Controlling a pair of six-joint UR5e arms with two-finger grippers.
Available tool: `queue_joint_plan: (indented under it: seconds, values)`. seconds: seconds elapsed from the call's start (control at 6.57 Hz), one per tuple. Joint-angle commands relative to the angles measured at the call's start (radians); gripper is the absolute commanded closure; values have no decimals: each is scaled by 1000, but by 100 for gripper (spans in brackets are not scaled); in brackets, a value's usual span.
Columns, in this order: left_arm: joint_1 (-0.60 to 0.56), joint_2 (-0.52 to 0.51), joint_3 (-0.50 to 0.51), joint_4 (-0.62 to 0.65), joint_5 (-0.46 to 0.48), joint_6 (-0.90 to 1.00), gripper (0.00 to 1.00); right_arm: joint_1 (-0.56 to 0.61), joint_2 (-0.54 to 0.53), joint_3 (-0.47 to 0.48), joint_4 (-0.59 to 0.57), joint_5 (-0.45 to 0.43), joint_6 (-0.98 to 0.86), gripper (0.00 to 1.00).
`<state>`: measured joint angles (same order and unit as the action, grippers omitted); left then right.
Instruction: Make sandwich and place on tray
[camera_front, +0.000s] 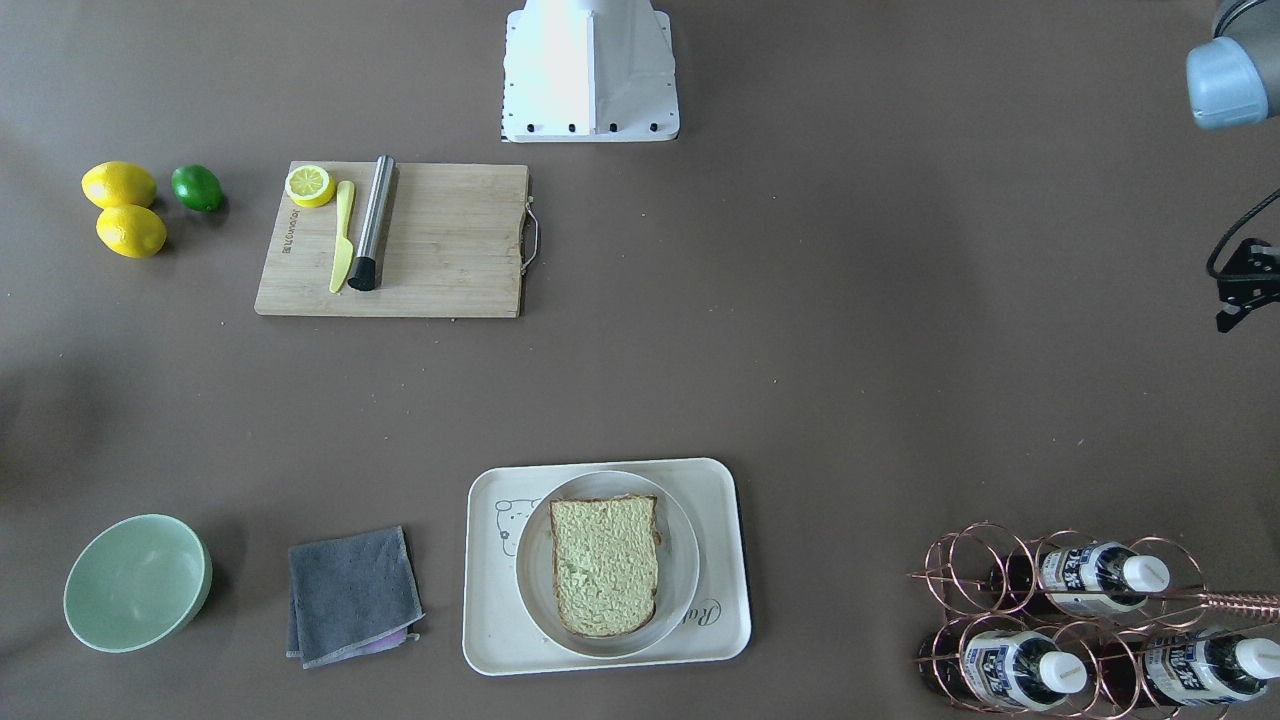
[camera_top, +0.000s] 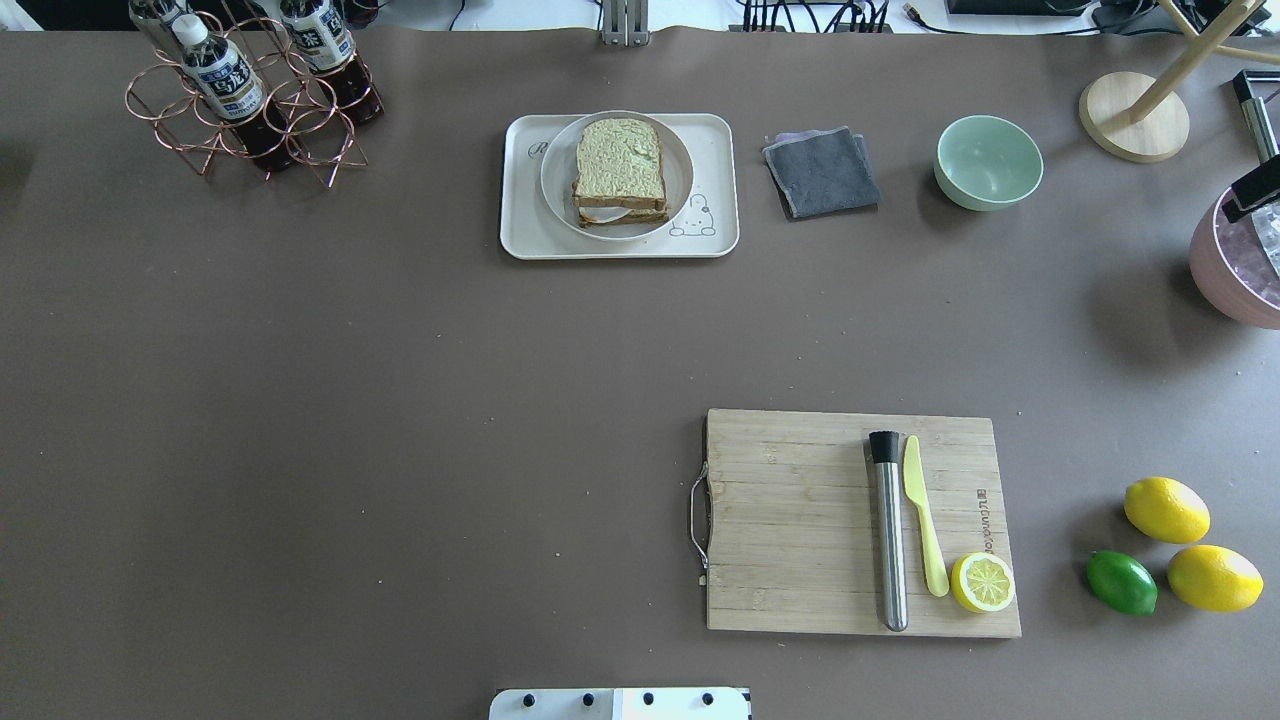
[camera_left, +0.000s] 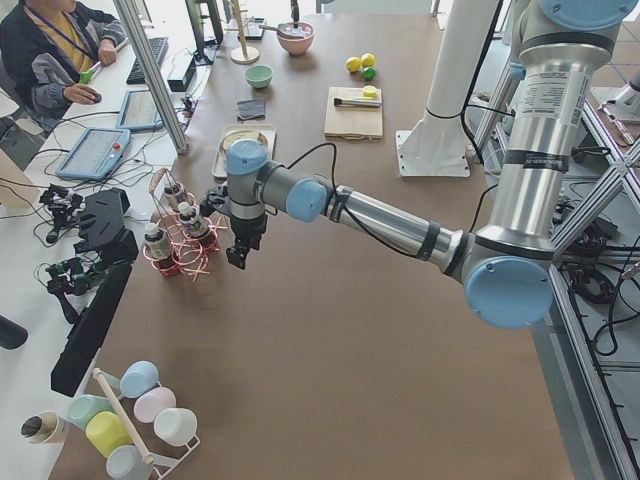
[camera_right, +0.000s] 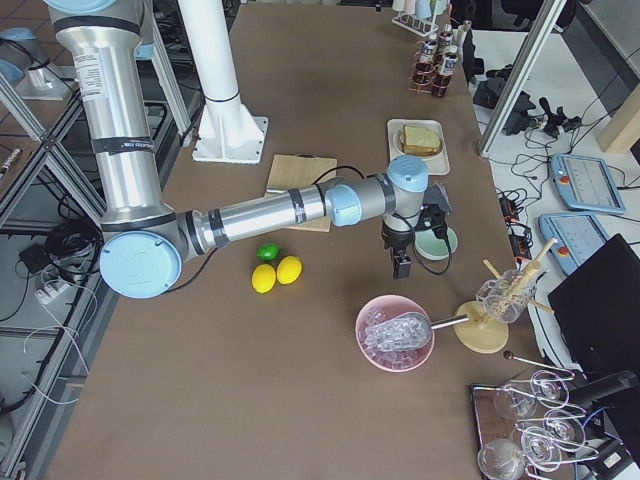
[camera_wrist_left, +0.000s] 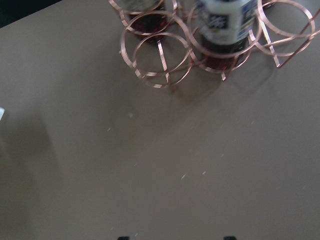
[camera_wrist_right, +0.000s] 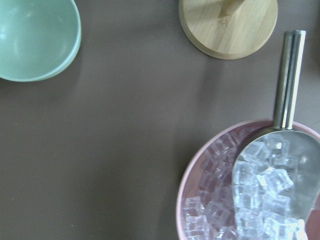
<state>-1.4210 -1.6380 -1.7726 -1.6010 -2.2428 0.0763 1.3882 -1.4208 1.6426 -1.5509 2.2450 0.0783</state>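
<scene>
The sandwich (camera_front: 604, 565), greenish-beige toast slices stacked one on the other, lies on a round white plate (camera_front: 530, 590). The plate sits on the cream tray (camera_front: 490, 630) with the bear drawing. The stack also shows in the overhead view (camera_top: 620, 160) on the tray (camera_top: 520, 235). The egg is hidden. My left gripper (camera_left: 238, 258) hangs over bare table beside the bottle rack (camera_left: 178, 240), far from the tray. Its fingertips (camera_wrist_left: 123, 237) stand wide apart and empty. My right gripper (camera_right: 400, 262) hovers between the green bowl (camera_right: 435, 243) and the pink ice bowl (camera_right: 397, 333). I cannot tell whether it is open.
A wooden cutting board (camera_top: 800, 520) carries a steel muddler (camera_top: 888, 530), a yellow knife (camera_top: 925, 520) and a lemon half (camera_top: 983, 582). Two lemons (camera_top: 1166, 510) and a lime (camera_top: 1121, 582) lie right of it. A grey cloth (camera_top: 822, 172) lies beside the tray.
</scene>
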Motion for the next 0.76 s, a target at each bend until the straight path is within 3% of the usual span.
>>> queue_joint_plan:
  seconds: [0.0,0.15,0.61]
  values:
    - [-157,128,53,-5,-55,210,3,90,-33,-64,3,2,-156,0]
    - [-176,150,50,-8,-101,212,3,97,-64,-50,6,2,-155,0]
    - [-179,153,53,-7,-95,204,3,100,-69,-36,6,4,-152,0]
